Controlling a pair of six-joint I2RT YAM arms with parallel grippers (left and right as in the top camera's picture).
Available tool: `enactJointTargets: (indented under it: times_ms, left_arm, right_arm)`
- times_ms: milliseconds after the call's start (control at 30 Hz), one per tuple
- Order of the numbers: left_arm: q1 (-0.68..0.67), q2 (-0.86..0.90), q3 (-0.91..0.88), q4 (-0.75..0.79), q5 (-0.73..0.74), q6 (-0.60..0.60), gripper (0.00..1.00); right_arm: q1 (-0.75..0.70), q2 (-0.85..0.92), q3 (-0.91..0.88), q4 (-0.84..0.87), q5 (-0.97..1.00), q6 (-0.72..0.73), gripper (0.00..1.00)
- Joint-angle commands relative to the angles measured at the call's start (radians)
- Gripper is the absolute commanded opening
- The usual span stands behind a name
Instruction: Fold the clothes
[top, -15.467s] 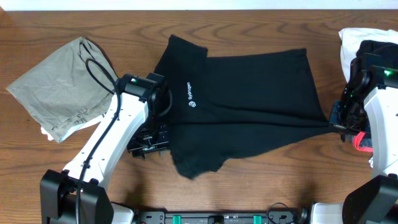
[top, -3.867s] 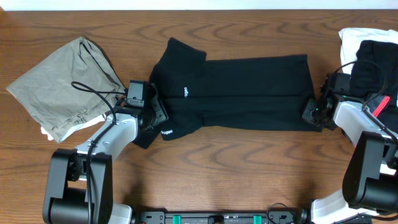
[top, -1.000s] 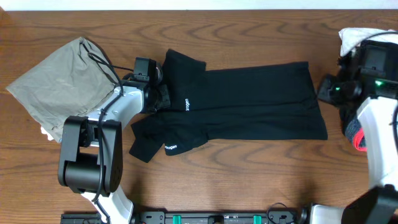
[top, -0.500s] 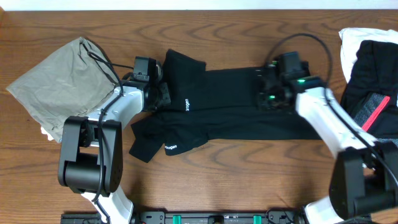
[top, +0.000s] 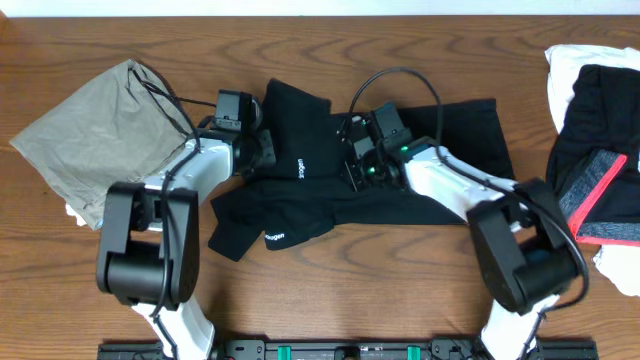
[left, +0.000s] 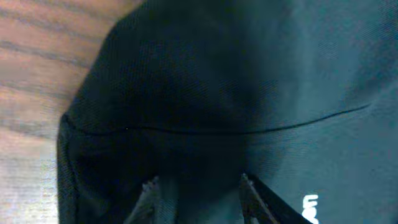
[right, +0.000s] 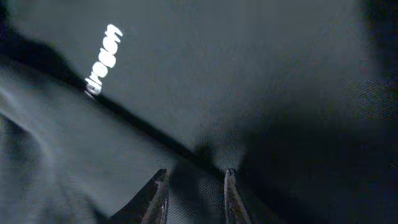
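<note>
The left gripper (top: 262, 150) rests on the left end of the black garment (top: 460, 130). In the left wrist view its fingertips stand apart (left: 199, 193) with dark cloth filling the gap. Whether the cloth is pinched or only lies under them cannot be told. The right gripper (top: 355, 165) is down on the middle of the same garment. In the right wrist view its fingers (right: 193, 186) are slightly parted astride a raised crease. Whether the gripper is grasping that crease or has let go of it cannot be told either.

The black garment lies mostly flat, its long axis running left to right across the bench (top: 400, 290). Its square-cut end points right, and a loose flap trails off toward the near left corner.

White lettering (top: 300, 168) runs crosswise on the garment, between the two grippers. The right wrist camera shows it brightly (right: 102, 59), but at a slant, and it cannot be read with certainty. A second white mark (top: 275, 238) sits on the trailing flap, too small to read.

An olive-grey garment (top: 95, 140) lies crumpled left of the black garment, near its left end. Well to the black garment's right are a white garment (top: 575, 65) and a dark piece with a pink-red band (top: 600, 190).

The bench is brown wood with bold grain.
</note>
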Motion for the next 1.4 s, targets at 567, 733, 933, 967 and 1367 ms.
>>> enactJointTargets:
  times_ms: [567, 733, 933, 967, 1367]
  left_arm:
    - [-0.003, 0.118, 0.004, 0.182, -0.050, 0.007, 0.44]
    - [-0.001, 0.118, 0.004, 0.228, -0.079, 0.007, 0.44]
    - [-0.001, 0.118, 0.004, 0.303, -0.078, 0.005, 0.44]
    - [-0.001, 0.118, 0.004, 0.294, -0.077, 0.005, 0.44]
    - [0.004, 0.031, 0.004, 0.182, -0.070, 0.026, 0.45]
  right_arm:
    - [-0.010, 0.025, -0.001, -0.248, 0.072, 0.040, 0.30]
    - [-0.018, 0.025, -0.001, -0.251, 0.072, 0.040, 0.31]
    - [-0.018, 0.025, -0.001, -0.249, 0.072, 0.040, 0.32]
    - [-0.018, 0.025, -0.001, -0.248, 0.072, 0.040, 0.33]
    - [-0.095, 0.025, 0.011, -0.084, 0.109, 0.097, 0.52]
